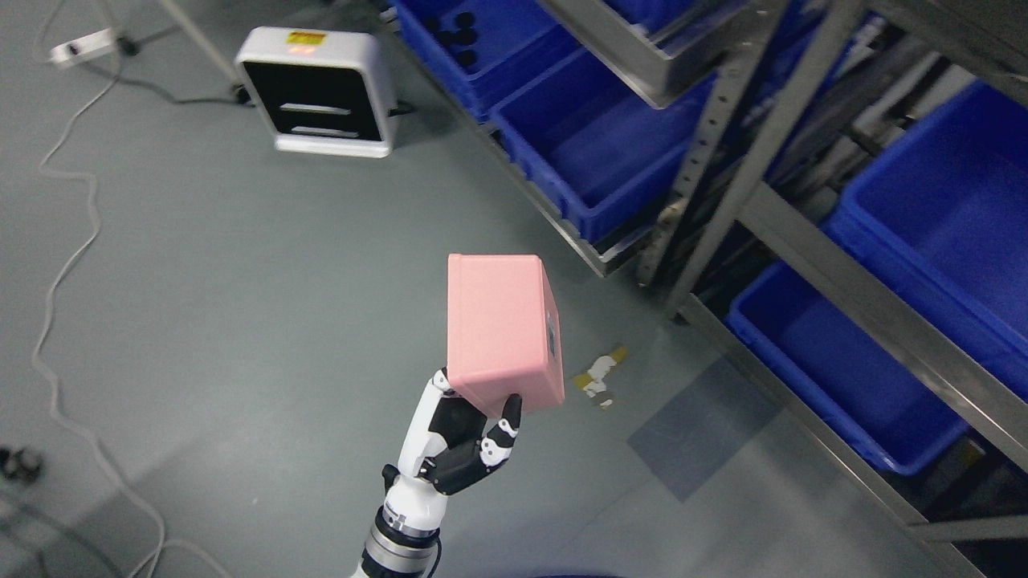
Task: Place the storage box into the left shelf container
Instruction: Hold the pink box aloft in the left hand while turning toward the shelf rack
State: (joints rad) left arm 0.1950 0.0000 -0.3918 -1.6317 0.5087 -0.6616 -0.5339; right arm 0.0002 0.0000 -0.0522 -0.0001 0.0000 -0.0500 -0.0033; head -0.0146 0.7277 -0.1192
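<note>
Shelving of grey metal with slanted uprights fills the right side of the head view, and we see that it carries several large blue plastic bins on its levels. The bin in the middle of the shelf is the nearest open one to the left part of the rack, another bin behind it holds some small dark objects, and two more bins sit further to the right. On the grey floor stands a white box-shaped device with a dark front, and a thin white cable runs along the left side. A small scrap of yellow and white tape lies on the floor near the shelf foot.

The pink plastic storage box with rounded edges is in the air, well apart from the shelf and above the floor. The left hand, white and black, comes in from the bottom edge left of the middle and grips the box at its lower corner, with fingers curled against the underside. The right arm is not visible.

We judge that the carrying step is in hand: the box is lifted but not yet over any bin. The next move calls for travelling up and to the right until the box is above the open bin, then lowering it before the fingers let go.
</note>
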